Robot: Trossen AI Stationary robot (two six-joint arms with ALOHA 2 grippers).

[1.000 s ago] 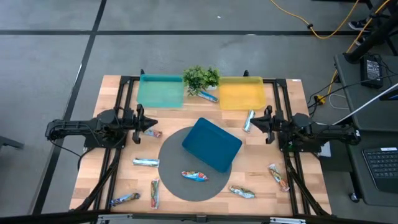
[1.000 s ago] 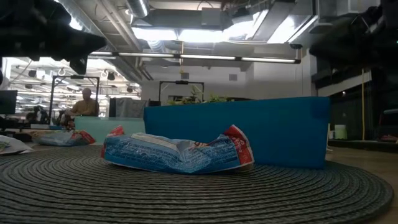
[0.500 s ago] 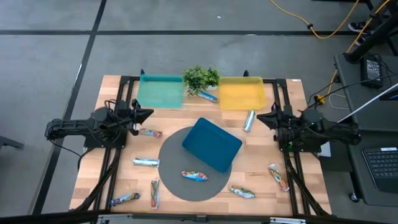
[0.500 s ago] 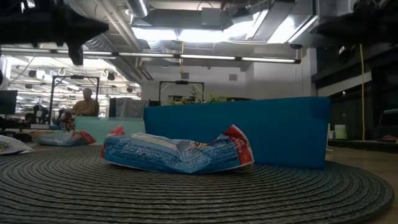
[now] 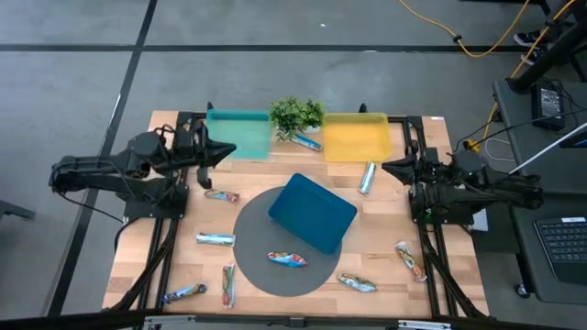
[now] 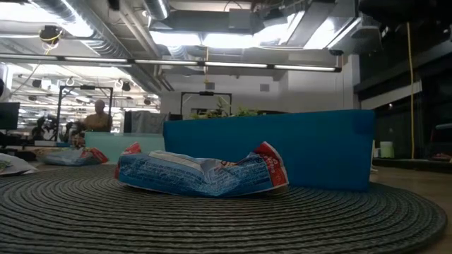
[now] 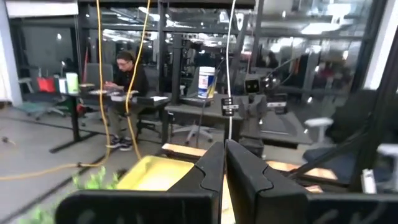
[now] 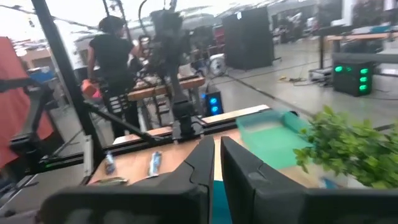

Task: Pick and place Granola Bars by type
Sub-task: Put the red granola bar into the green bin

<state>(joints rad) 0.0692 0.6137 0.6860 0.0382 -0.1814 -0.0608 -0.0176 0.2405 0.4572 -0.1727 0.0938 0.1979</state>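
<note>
Granola Bars (image 5: 287, 259) lie scattered; left pincer (image 5: 231, 149) and right pincer (image 5: 387, 168) hover clenched, empty, at table edges.

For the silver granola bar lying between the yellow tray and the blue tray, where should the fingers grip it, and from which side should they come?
Grip the silver bar across its narrow middle, coming straight down from above. It lies flat on bare wood, long axis nearly pointing at the yellow tray, so the fingers should close across its width. The right gripper, shut now, is nearest.

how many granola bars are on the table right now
9 granola bars: beside the plant, by the yellow tray, four at the left, one on the mat, two at the right. Others may be hidden.
</note>
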